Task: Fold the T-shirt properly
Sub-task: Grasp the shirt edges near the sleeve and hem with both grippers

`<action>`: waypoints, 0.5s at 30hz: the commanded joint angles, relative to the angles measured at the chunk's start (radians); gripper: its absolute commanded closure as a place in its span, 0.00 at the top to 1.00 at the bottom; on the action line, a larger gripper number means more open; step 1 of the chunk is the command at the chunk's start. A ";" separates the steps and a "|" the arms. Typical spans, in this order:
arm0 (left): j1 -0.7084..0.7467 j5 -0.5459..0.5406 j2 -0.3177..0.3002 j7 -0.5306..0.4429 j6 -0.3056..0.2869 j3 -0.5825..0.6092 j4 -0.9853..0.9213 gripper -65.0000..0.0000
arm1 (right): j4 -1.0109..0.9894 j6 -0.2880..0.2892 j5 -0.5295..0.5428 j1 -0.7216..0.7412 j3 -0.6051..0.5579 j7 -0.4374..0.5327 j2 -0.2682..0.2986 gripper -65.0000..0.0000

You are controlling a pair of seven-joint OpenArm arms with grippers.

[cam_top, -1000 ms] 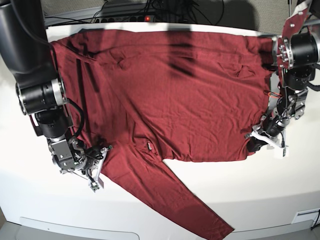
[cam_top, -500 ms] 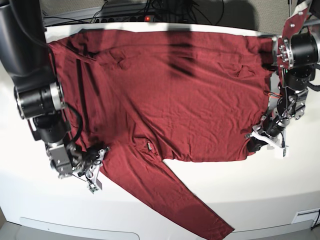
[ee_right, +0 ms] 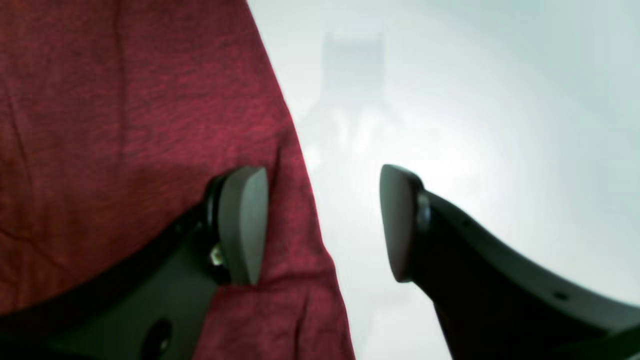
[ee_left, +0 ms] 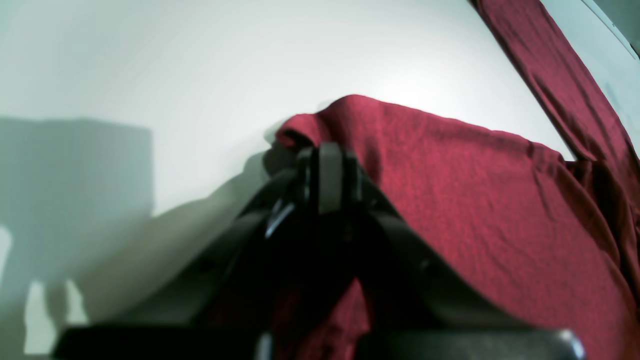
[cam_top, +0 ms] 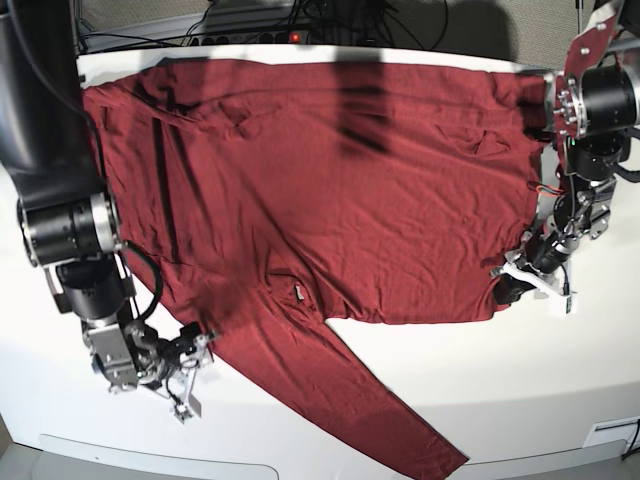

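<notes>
behind t-shirt (cam_top: 330, 190) on table (cam_top: 520, 390), cables (cam_top: 270, 20).

Your left tool (ee_left: 327, 175) hides the T-shirt (ee_left: 475, 210) corner it pinches. That wrist picture is blurry up close. The shirt's left edge hides behind the right arm (cam_top: 45, 130).

Base view overhead, facing down; wrist views close, low over table (cam_top: 560, 390), sharing T-shirt (cam_top: 350, 190) edges
</notes>
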 commanded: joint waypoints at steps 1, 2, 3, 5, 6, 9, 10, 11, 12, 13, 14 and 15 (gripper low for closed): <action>0.002 0.054 0.002 0.093 0.036 0.003 -0.008 0.00 | 0.012 0.002 -0.006 0.036 0.001 0.022 0.006 0.55; 0.002 0.054 0.002 0.093 0.037 0.003 -0.008 0.00 | 0.012 -0.001 -0.011 0.026 0.001 0.023 0.005 0.55; 0.002 0.054 0.002 0.093 0.036 0.003 -0.008 0.00 | 0.012 -0.004 -0.018 0.016 0.001 0.023 0.006 0.55; 0.002 0.054 0.002 0.092 0.037 0.003 -0.008 0.00 | 0.012 -0.027 -0.021 -0.009 0.001 0.027 0.006 0.55; 0.002 0.054 0.002 0.090 0.036 0.003 -0.008 0.00 | 0.012 -0.039 -0.021 -0.020 0.001 0.039 0.006 0.55; 0.002 0.054 0.002 0.090 0.036 0.003 -0.008 0.00 | 0.012 -0.051 -0.021 -0.049 0.000 0.065 0.005 0.55; 0.002 0.054 0.002 0.090 0.036 0.003 -0.008 0.00 | 0.012 -0.051 -0.021 -0.057 0.000 0.065 0.006 0.55; 0.002 0.054 0.002 0.091 0.037 0.003 -0.008 0.00 | 0.012 -0.051 -0.021 -0.063 0.001 0.065 0.006 0.55; 0.002 0.054 0.002 0.090 0.036 0.003 -0.008 0.00 | 0.012 -0.051 -0.021 -0.069 0.001 0.064 0.006 0.55; 0.002 0.054 0.002 0.090 0.036 0.003 -0.008 0.00 | 0.012 -0.051 -0.021 -0.072 0.001 0.063 0.006 0.55; 0.002 0.054 0.001 0.090 0.036 0.003 -0.008 0.00 | 0.012 -0.051 -0.021 -0.074 0.000 0.063 0.006 0.55; 0.002 0.054 0.001 0.090 0.036 0.003 -0.008 0.00 | 0.012 -0.051 -0.021 -0.076 0.000 0.060 0.006 0.55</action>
